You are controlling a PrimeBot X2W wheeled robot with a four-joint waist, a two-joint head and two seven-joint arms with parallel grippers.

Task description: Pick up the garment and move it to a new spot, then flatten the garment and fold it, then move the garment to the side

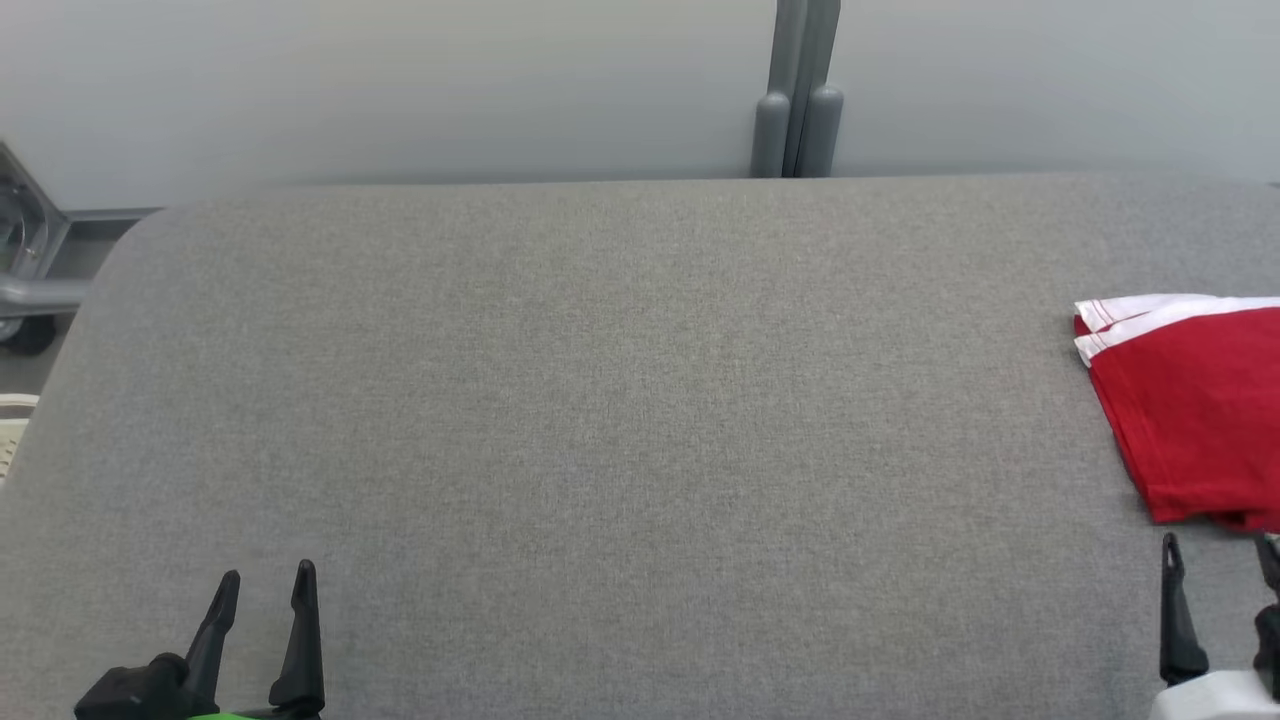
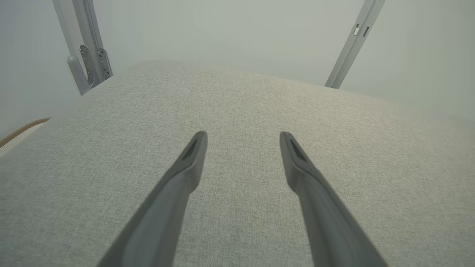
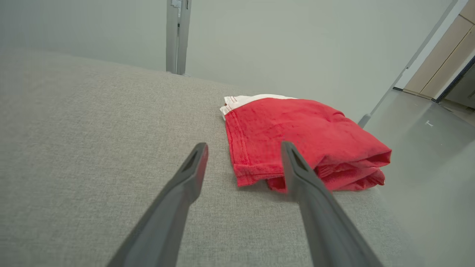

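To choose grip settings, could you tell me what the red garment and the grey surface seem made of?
Red garment: probably soft cotton knit, matte; stitched hems, limp folds. Grey surface: seemingly woven upholstery fabric, matte; fine heathered weave shows.

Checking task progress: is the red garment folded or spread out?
Folded: the red garment lies as a compact stack, layered edges showing at its near end.

Red garment (image 1: 1195, 410) lying on the grey table (image 1: 620, 400).
I am seeing solid red with a white far band carrying thin red lines; the weave is looking speckled grey; my left gripper (image 1: 268, 570) and right gripper (image 1: 1220, 545) are showing black.
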